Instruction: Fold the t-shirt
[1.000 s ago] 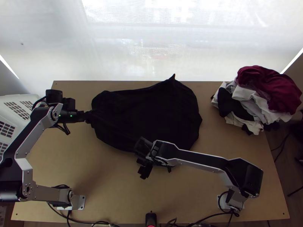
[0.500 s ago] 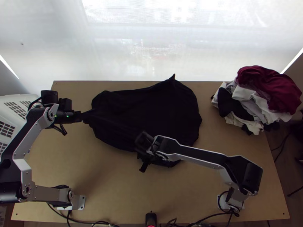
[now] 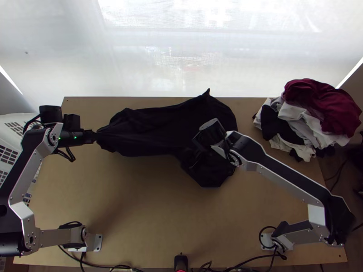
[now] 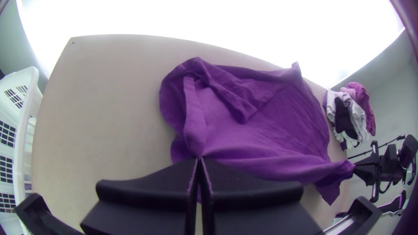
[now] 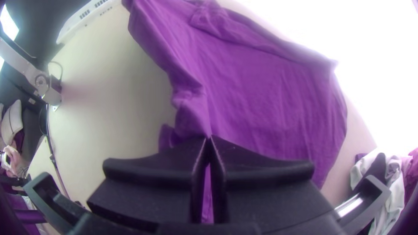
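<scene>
Top view: a dark shirt [image 3: 149, 131] lies bunched and partly spread on the far half of the table [image 3: 136, 213], its long axis running left to right, roughly along the table's far edge. It narrows to a gathered point toward the table's left side, where the left gripper [image 3: 94, 136] is closed on it, and widens to the right. One peak of cloth reaches the table's far edge. The right gripper [image 3: 204, 139] is over the wider part, right of the table's middle; its arm covers some cloth, and folds are hard to make out in the dark fabric. A heap of clothes [image 3: 308, 118] sits at the table's far right corner, a basket [image 3: 13, 152] by its left side. Left wrist view: the left gripper pinches the shirt's gathered end. Right wrist view: the right gripper is closed on the shirt's side nearer the table's near edge; the shirt's left end is cut off.
</scene>
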Robot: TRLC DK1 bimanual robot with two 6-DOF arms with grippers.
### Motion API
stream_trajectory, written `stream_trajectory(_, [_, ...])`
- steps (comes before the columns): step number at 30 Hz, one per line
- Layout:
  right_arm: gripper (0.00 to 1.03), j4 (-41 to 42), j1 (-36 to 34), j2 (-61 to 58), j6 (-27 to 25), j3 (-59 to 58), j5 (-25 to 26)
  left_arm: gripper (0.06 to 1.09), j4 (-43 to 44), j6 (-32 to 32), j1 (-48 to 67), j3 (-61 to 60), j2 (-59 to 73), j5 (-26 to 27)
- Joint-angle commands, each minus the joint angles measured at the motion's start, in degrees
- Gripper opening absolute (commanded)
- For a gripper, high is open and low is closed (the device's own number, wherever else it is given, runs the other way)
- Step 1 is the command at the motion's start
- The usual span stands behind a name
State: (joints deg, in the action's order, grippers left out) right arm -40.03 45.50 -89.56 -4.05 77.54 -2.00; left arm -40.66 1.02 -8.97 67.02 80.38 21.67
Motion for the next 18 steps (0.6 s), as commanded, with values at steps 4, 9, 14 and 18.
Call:
stream_trajectory(4, [0.03,-4.4,-7.9,8.3,-1.2,3.2,0.3,0.09,-1.6,-1.7,3.8,1.8,-2.9,0.2])
stream_trajectory(9, [0.03,-5.5,-9.7,9.9,-1.5,5.6,1.1,0.09,-3.2,-1.8,5.1,2.2,-5.7,0.6])
stream_trajectory(14, [0.03,-5.9,-10.3,10.1,-1.8,10.7,3.2,0.09,-5.0,-2.2,4.9,6.7,-8.8,1.3])
stream_trajectory(18, [0.03,-5.7,-10.3,10.2,-3.6,14.5,6.0,0.09,-6.8,-2.3,4.6,13.0,-10.2,1.3])
